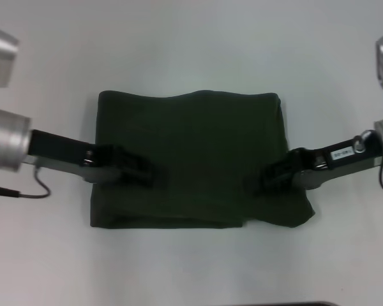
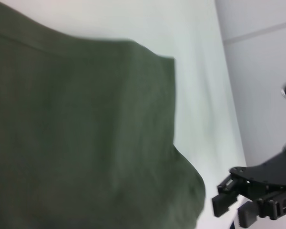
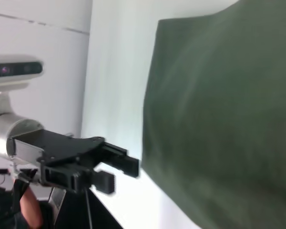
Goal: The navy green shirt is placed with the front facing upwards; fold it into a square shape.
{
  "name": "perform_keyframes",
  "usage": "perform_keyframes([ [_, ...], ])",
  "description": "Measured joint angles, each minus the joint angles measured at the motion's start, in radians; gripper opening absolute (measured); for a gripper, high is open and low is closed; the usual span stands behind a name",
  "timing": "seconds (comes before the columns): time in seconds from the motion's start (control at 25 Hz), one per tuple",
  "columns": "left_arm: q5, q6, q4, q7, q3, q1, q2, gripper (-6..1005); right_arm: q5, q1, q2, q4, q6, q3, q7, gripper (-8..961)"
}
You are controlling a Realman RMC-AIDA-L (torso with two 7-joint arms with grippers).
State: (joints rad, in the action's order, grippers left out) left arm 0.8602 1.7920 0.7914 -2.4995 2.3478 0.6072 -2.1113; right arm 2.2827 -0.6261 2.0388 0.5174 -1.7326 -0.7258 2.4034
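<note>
Even, soft overhead light washes the white worktop [image 1: 191, 44] pale, with only faint shadows along the edges of the navy green shirt [image 1: 191, 159]. The shirt reads very dark, its folds barely visible. Both wrist views are soft, blurred across the cloth.

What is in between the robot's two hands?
Only the shirt. In the head view, plain dark green cloth fills the whole stretch between the left end effector and the right end effector; nothing else lies there.
</note>
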Motion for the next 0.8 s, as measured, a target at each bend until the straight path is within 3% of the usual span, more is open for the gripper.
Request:
perform_keyframes([
  [0.2, -0.003, -0.02, -0.002, -0.001, -0.062, 0.024, -0.046, 480, 0.003, -0.02, 0.024, -0.008, 0.011, -0.02, -0.003, 455],
  [0.32, 0.001, -0.055, -0.021, -0.008, -0.099, 0.033, -0.053, 480, 0.003, -0.021, 0.025, -0.008, 0.02, -0.024, -0.003, 458],
  [0.64, -0.009, -0.136, -0.107, -0.014, -0.155, 0.069, -0.044, 481, 0.004, -0.008, 0.012, -0.011, 0.036, -0.027, -0.001, 466],
  [0.8, -0.009, -0.145, -0.11, -0.03, -0.152, 0.055, -0.016, 481, 0.008, -0.007, 0.008, -0.012, 0.045, -0.027, 0.001, 470],
])
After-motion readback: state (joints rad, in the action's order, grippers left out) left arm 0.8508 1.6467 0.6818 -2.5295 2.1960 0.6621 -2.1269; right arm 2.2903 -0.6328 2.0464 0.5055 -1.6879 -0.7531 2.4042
